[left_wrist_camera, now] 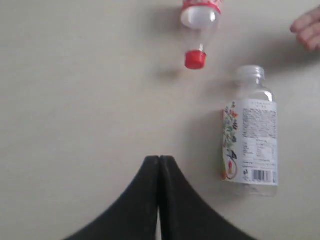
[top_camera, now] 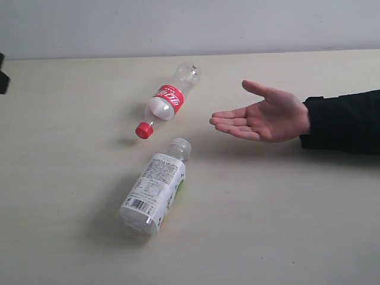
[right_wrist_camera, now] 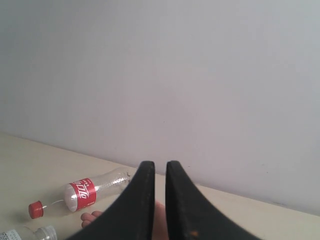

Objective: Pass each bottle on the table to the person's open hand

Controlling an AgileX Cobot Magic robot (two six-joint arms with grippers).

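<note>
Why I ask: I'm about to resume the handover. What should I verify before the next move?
1. Person's hand open, palm up: ok.
2. Red-label bottle lying free on the table: ok.
3. White-label bottle lying apart from it, uncovered: ok.
4. Left gripper open for a grasp: not ok, shut and empty.
5. Right gripper open for a grasp: not ok, barely apart, empty.
6. Which arm reaches better: cannot tell.
</note>
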